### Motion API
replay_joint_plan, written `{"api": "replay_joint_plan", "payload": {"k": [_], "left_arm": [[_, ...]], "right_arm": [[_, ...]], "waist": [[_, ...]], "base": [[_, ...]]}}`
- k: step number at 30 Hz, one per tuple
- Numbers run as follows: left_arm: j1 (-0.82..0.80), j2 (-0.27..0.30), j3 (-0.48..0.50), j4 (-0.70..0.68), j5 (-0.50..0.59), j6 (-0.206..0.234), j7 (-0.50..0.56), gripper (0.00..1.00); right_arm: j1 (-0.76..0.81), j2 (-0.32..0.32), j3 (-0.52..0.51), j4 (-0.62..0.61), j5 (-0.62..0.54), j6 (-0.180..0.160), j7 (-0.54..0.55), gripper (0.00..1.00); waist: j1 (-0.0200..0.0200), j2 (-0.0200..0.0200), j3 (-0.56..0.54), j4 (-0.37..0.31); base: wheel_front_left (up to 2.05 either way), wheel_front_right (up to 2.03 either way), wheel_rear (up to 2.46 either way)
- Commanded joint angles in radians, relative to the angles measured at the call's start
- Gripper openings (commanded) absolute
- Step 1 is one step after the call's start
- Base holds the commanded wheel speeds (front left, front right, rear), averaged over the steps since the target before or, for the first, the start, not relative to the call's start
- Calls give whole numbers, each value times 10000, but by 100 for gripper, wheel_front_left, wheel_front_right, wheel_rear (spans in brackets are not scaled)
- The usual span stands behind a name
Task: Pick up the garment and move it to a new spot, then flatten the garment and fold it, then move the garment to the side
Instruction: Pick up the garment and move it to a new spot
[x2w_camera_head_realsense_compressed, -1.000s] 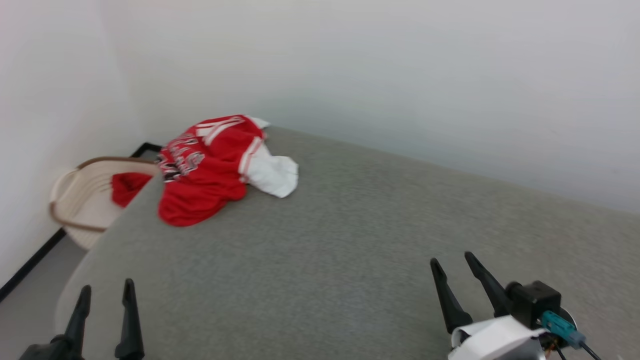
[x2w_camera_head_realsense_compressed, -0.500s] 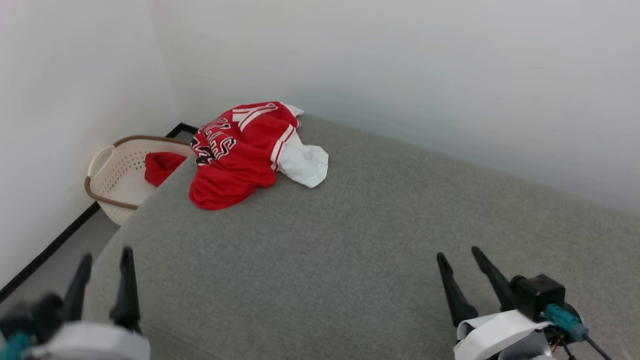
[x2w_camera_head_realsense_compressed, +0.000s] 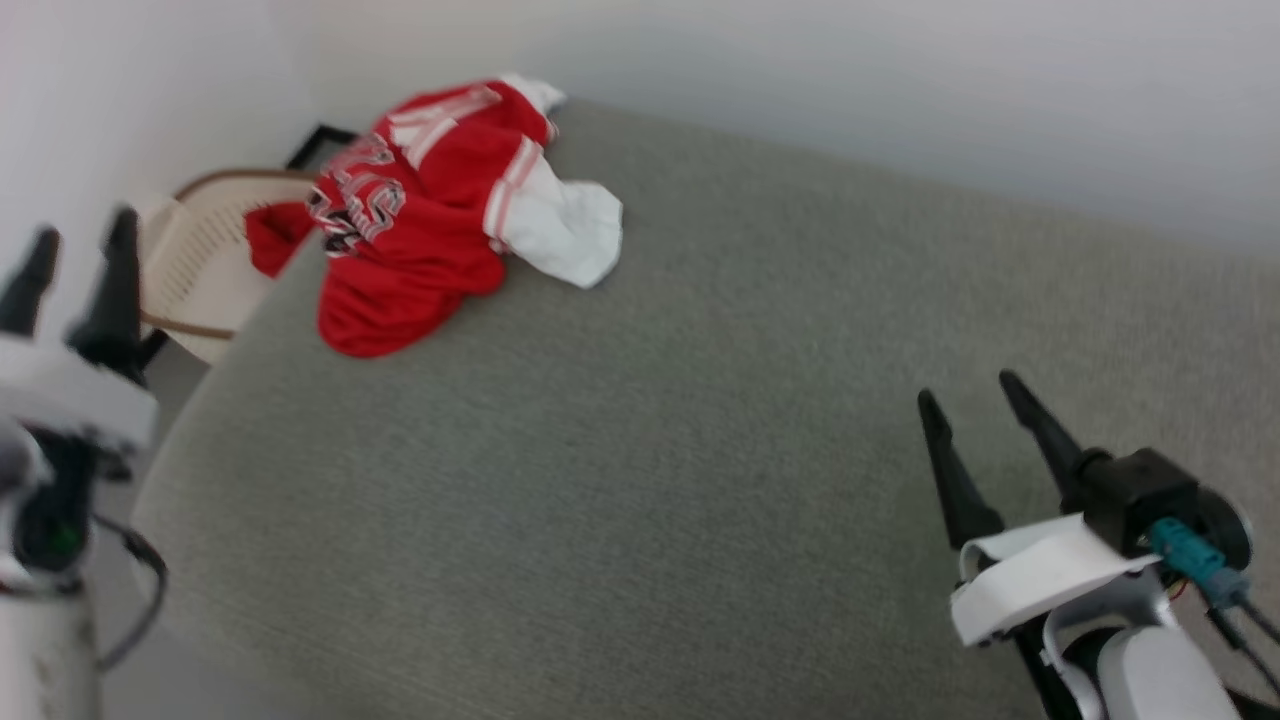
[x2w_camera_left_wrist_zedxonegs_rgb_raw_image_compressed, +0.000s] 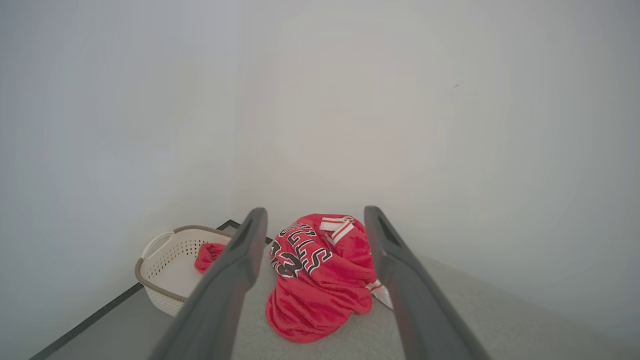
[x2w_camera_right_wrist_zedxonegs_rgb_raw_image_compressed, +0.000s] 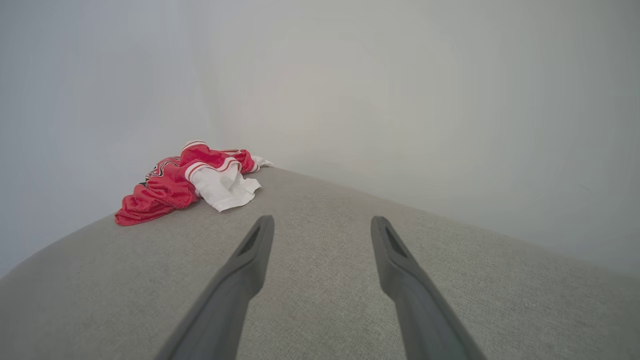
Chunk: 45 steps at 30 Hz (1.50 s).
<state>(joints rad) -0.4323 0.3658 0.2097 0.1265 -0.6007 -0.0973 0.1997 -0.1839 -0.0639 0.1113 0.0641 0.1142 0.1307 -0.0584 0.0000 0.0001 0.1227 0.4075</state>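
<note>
The garment, a red jersey with white sleeves, striped trim and black lettering, lies crumpled at the far left corner of the grey surface. My left gripper hangs open at the left edge, well short of the garment, nothing between its fingers. Its wrist view frames the garment between the two fingers. My right gripper stands open over the near right of the surface, far from the garment, which lies ahead to its left.
A pale basket holding a small plain red cloth sits on the floor beyond the surface's left edge, also in the left wrist view as basket. White walls close in behind and to the left.
The head camera has tilted down and shifted. My left gripper has risen much higher at the left edge. The right gripper has also shifted a little. The garment has not moved.
</note>
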Motion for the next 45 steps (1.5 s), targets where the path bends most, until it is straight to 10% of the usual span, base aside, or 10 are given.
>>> {"api": "replay_joint_plan", "payload": {"k": [1,23,38,40,45], "left_arm": [[-516,144,14,296,-254,-75,251,100],[-6015,2313,-816,6581,-1023,-180,3433,100],[-7238,1908,-2048,9547,-731,-335,3669,100],[-7296,1789,-2080,9823,-790,-344,3548,4],[-7444,1813,-2195,10119,-785,-336,2881,0]], "right_arm": [[-228,-124,-11,-183,-70,1,81,100],[-1354,-743,69,-2485,-13,1,1007,100],[-1255,-739,35,-3339,164,1,1571,100],[-1222,-723,38,-3339,189,1,1610,100],[-1068,-676,2,-3177,262,1,1578,100]], "waist": [[0,-1,1426,-775],[0,-1,4852,-2577],[0,-1,5419,-2728],[0,-1,5348,-2711],[0,-1,4940,-2579]], "base": [[0,0,0],[0,0,0],[0,0,0],[0,0,0],[0,0,0]]}}
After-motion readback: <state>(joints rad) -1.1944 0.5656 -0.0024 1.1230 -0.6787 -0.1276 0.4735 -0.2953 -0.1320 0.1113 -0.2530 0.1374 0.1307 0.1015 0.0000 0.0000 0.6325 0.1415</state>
